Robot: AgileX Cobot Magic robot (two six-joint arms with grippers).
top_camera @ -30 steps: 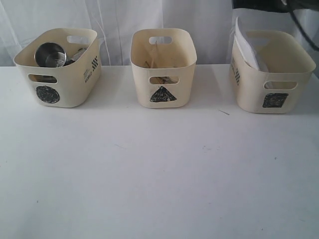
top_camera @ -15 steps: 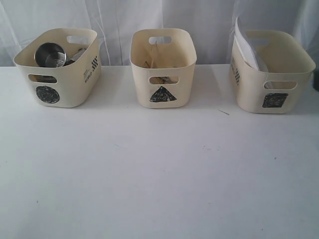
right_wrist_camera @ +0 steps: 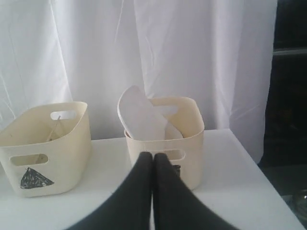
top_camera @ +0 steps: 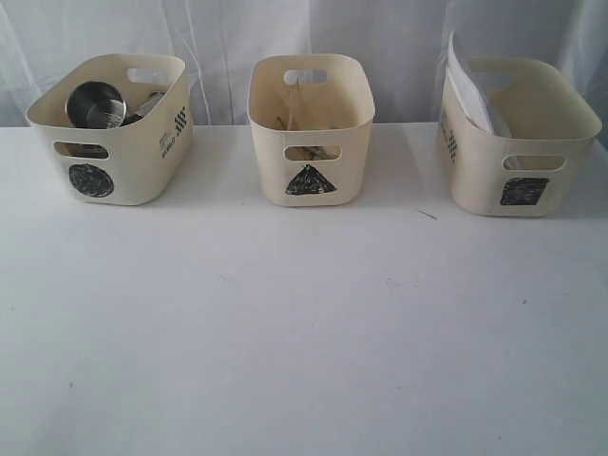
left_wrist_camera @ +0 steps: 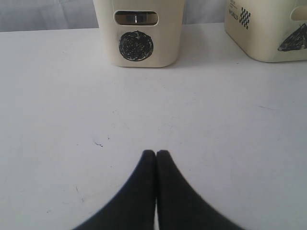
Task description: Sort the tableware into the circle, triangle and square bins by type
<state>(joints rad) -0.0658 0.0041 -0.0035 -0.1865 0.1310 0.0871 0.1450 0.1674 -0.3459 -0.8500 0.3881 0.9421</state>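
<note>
Three cream bins stand in a row at the back of the white table. The circle bin (top_camera: 112,128) on the left holds a steel cup (top_camera: 95,104) and another dark steel piece. Wooden chopsticks (top_camera: 302,151) show through the handle slot of the triangle bin (top_camera: 311,128) in the middle. A white plate (top_camera: 467,84) stands on edge in the square bin (top_camera: 516,136) on the right. Neither arm shows in the exterior view. My left gripper (left_wrist_camera: 156,153) is shut and empty over bare table, facing the circle bin (left_wrist_camera: 139,31). My right gripper (right_wrist_camera: 153,155) is shut and empty in front of the square bin (right_wrist_camera: 192,139) with the plate (right_wrist_camera: 141,115).
A white curtain (top_camera: 237,28) hangs behind the bins. The right wrist view shows the table's right edge (right_wrist_camera: 268,187) and a dark space beyond it. The triangle bin (right_wrist_camera: 45,146) sits beside the square bin in that view.
A dark arm at the top right of the exterior view has drawn out of the frame. The bins and their contents have not moved.
</note>
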